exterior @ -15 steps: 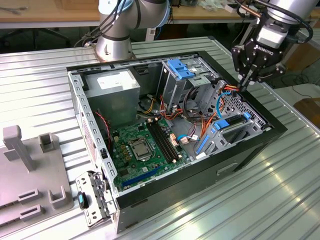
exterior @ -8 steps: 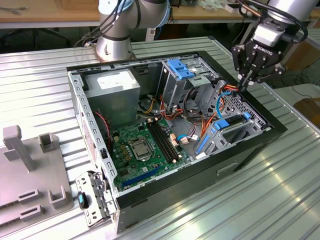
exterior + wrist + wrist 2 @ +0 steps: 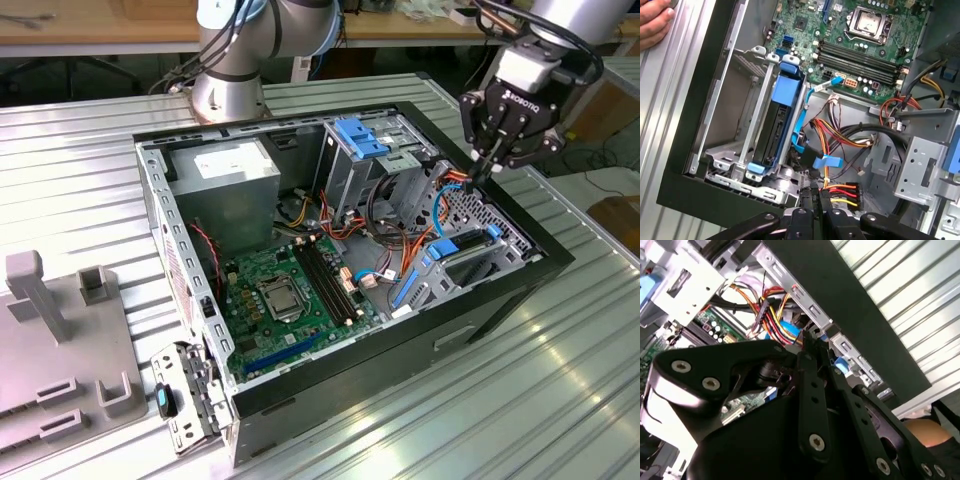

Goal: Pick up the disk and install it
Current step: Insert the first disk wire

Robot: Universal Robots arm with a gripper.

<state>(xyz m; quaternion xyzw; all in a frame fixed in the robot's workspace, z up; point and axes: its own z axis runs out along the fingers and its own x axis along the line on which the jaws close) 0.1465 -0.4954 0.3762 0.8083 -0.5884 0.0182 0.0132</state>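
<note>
- Shows the disk (image 3: 774, 127) seated in the silver cage (image 3: 756, 95) at a corner of the open case (image 3: 480, 330), a dark slab between blue rails.
- Places that cage, in the exterior view, toward the exterior view's right end of the case, next to the motherboard (image 3: 285, 300).
- Finds a blue cable (image 3: 801, 117) running alongside the disk's rail and ending in a blue tab near a bundle of red, yellow and black wires (image 3: 840, 191).
- Catches the gripper (image 3: 481, 168) hanging over the case's rim at the exterior view's right, fingers nearly closed, tips dipped just inside; cannot tell whether anything is pinched between them.
- Sets those tips, in the first wrist view, just beside the wires' connector and apart from the disk.
- Takes in a grey power box (image 3: 235, 185) and a light-blue bracket (image 3: 362, 137) along the case's far side.
- Stands the case on a ridged metal table (image 3: 560, 400), with a grey fixture (image 3: 60, 340) at the exterior view's left.
- Includes a hand (image 3: 652, 22) lying on the table just outside the case wall, in the first wrist view.
</note>
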